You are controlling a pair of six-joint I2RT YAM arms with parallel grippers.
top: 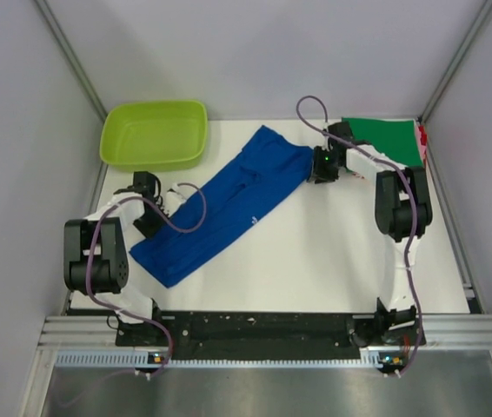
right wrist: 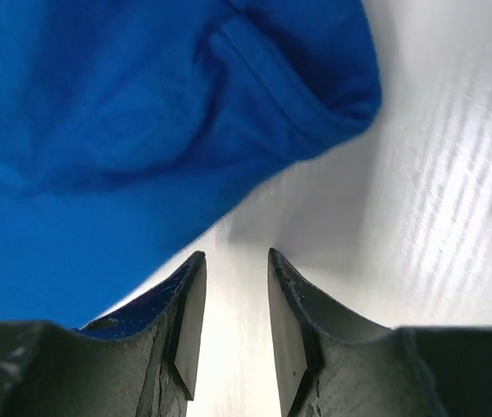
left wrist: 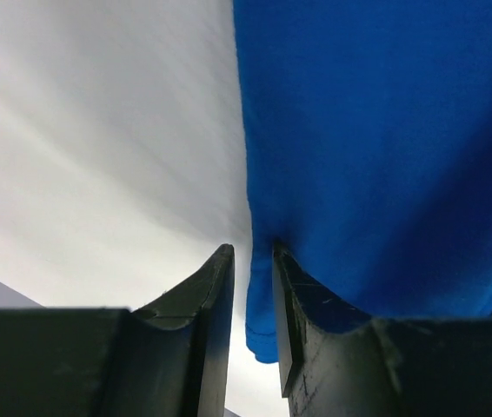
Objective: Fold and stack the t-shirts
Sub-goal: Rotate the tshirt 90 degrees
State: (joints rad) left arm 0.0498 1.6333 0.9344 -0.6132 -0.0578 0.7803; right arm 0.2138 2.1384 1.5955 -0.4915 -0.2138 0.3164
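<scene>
Top external shows the blue shirt (top: 229, 204) stretched from near left to far right. Right claw (right wrist: 235, 254) released beside its far end; left claw (left wrist: 251, 249) straddles the near hem, grip unclear. A left pull could drag the free end, spoiling the fold

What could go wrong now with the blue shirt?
1. Only a thin edge of the blue t-shirt sits between the fingers of the left gripper; a pull might let it slip out.
2. The right gripper is open and empty, so lifting one end alone could drag the fold apart.
3. It also sits close to the folded green t-shirt; a swing might nudge that.
</scene>
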